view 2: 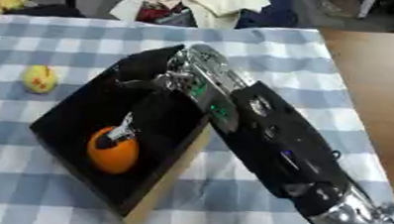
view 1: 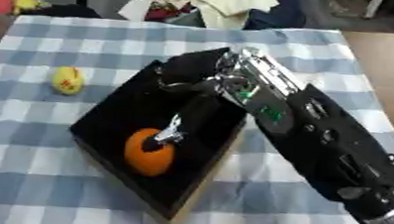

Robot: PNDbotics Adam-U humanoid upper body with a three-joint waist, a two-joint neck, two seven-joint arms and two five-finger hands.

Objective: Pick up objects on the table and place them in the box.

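On the blue checked tablecloth (view 1: pixel 254 212), the yellow toy (view 1: pixel 67 80) lies well left of the right hand (view 1: pixel 183 110), whose fingertips touch the orange (view 1: pixel 148 153) inside the black box (view 1: pixel 105 115), though I cannot tell whether they grip it.

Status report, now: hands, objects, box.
Right hand in the black box, fingers on the orange ball. Left hand out of view. Yellow toy on the checked cloth, left of box.

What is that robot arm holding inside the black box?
The right hand has its fingers on the top of an orange ball in the box; whether it grips cannot be told.
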